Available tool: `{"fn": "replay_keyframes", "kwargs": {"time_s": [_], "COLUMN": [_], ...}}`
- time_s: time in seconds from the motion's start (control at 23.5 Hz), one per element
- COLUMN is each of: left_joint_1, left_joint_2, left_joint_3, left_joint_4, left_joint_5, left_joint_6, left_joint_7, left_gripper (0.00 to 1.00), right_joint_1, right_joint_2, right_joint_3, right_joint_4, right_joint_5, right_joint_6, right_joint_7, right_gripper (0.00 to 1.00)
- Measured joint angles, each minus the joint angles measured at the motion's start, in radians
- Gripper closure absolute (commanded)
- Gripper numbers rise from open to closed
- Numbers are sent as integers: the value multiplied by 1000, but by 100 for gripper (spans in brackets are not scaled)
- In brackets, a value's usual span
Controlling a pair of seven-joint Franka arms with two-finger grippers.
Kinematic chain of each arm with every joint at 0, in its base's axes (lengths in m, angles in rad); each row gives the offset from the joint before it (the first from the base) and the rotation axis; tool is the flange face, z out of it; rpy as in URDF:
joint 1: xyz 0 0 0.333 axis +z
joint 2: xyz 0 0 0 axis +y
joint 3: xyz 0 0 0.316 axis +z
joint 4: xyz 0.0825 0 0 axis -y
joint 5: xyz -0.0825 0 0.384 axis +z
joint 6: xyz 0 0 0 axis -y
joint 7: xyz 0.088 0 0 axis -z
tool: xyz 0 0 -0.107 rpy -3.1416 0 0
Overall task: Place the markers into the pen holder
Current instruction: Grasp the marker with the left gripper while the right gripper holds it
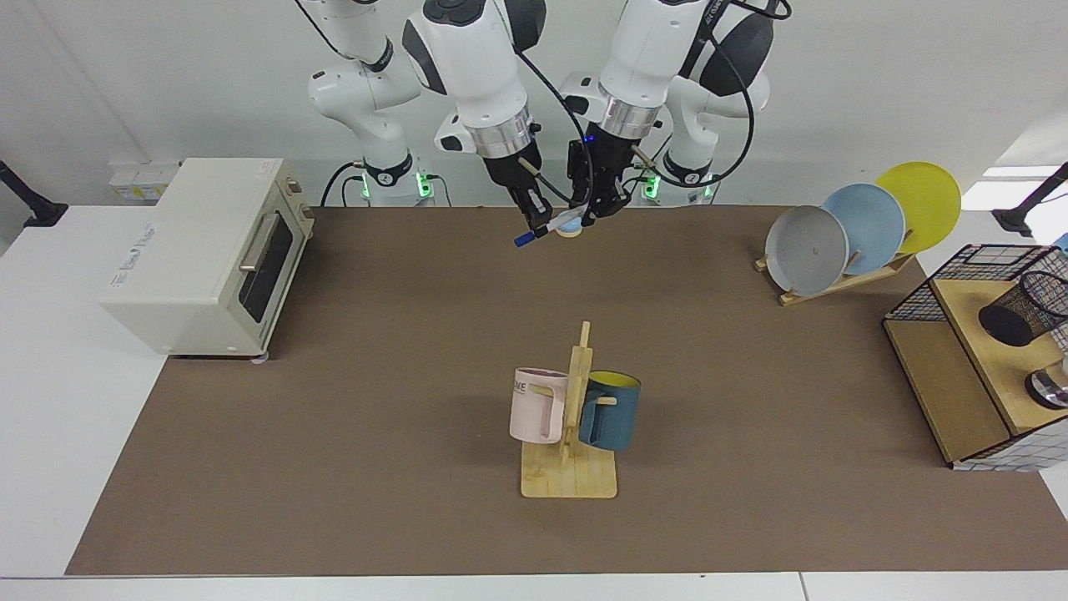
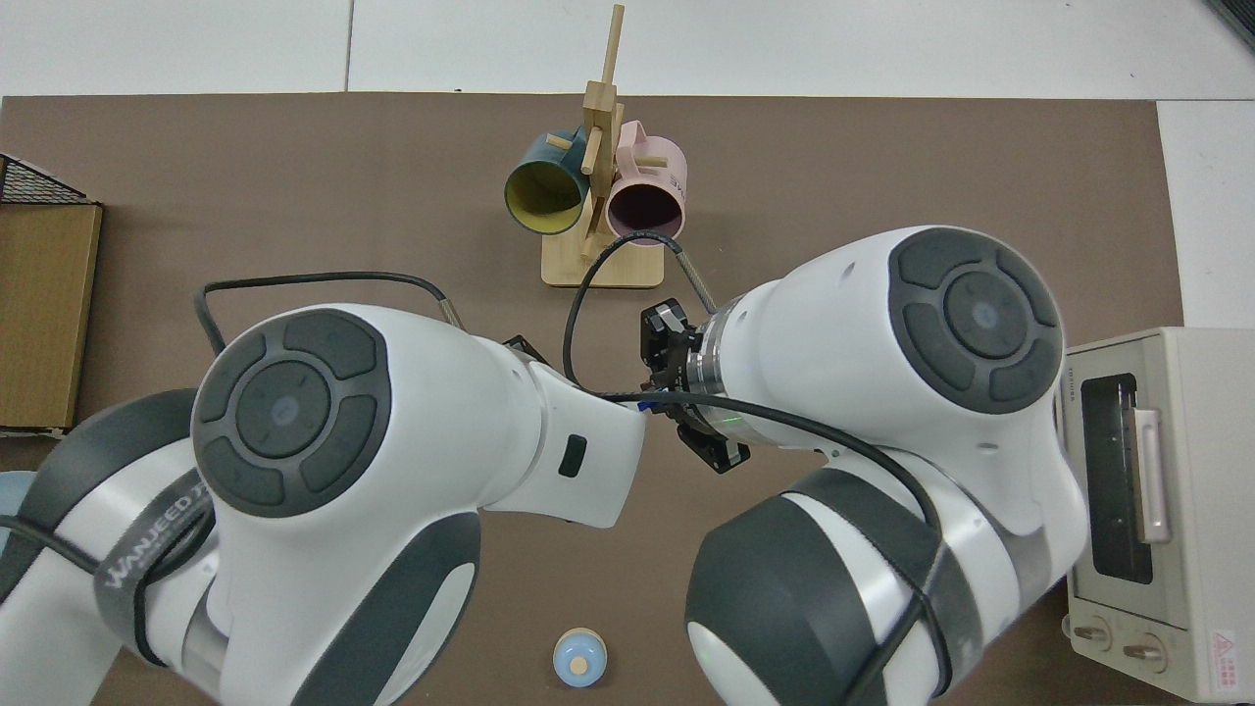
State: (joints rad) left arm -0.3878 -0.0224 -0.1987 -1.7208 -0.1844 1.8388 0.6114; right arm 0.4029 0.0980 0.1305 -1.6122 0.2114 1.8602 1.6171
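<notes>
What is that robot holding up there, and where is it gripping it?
The right tool grips a blue-capped marker mid-barrel; the left tool is at its bare end.

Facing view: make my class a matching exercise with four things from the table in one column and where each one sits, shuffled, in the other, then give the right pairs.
Things
1. marker
2. pen holder
3. pink mug
4. grey plate

Places
A. hung on the wooden mug tree
B. lying on its side on the wooden shelf at the view's right edge
C. held in the air by the right gripper, with the left gripper at its other end
D. standing in the wooden plate rack

Pairs: 1-C, 2-B, 3-A, 4-D
</notes>
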Motion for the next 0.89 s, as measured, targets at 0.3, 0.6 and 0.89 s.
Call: {"fn": "replay_keyframes", "kwargs": {"time_s": [0.3,0.6,0.89], "left_joint_1": [0,0,0], "left_joint_2": [0,-1,-1], "left_joint_3": [-3,-3,-4], "left_joint_4": [-2,-2,-2], "left_joint_5": [1,1,4], "left_joint_6": [3,6,7], "left_joint_7": [-2,-3,-24], "left_gripper": [100,100,100], "right_joint_1": [-1,-1,-4], "right_joint_2": [0,0,0], "right_joint_3": [-1,-2,-5], "right_joint_4": [1,2,2], "right_joint_5": [0,0,0], "right_joint_6": [7,7,7], "right_joint_7": [0,0,-30], "right_gripper": [100,100,0]}}
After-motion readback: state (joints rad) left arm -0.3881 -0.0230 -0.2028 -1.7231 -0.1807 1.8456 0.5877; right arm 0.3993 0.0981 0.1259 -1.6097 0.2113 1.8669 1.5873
